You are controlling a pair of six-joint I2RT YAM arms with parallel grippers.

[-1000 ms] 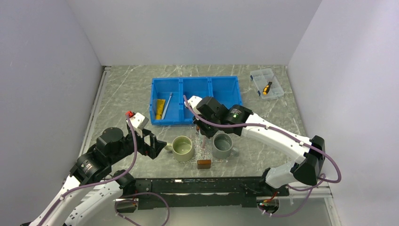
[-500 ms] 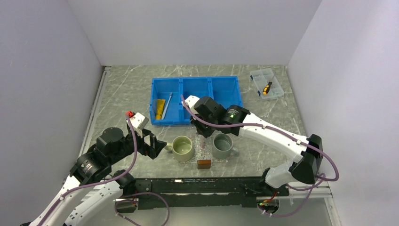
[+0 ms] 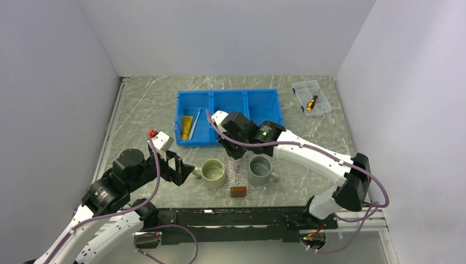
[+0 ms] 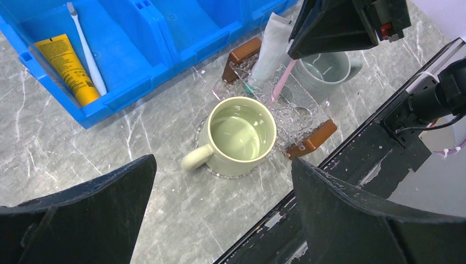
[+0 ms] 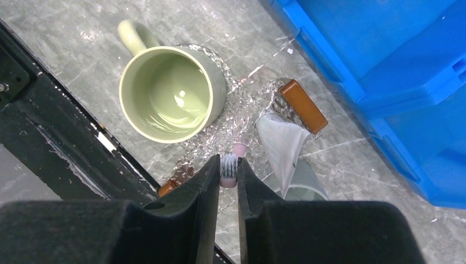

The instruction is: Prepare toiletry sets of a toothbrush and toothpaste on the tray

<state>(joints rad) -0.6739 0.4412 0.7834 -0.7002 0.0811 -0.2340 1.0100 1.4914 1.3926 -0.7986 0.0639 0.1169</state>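
Note:
The clear tray [image 3: 237, 177] with brown block handles [image 4: 311, 138] lies between two mugs. A white toothpaste tube [image 4: 273, 47] leans upright in it, also seen in the right wrist view [image 5: 283, 146]. My right gripper [image 5: 228, 165] is opening around the bristle head of a pink toothbrush [image 4: 283, 80], whose lower end rests in the tray. A pale blue-white toothbrush [image 4: 88, 52] and a yellow tube [image 4: 68, 66] lie in the blue bin's left compartment. My left gripper [image 4: 222, 162] is open and empty, hovering just left of the green mug.
A green mug [image 3: 214, 172] stands left of the tray and a grey mug [image 3: 259, 169] right of it. The blue three-compartment bin [image 3: 258, 96] is behind them. A clear lidded box [image 3: 311, 98] with an orange tool sits at the back right.
My right gripper has shifted slightly left and back with the pink toothbrush still in it. The left arm has not moved.

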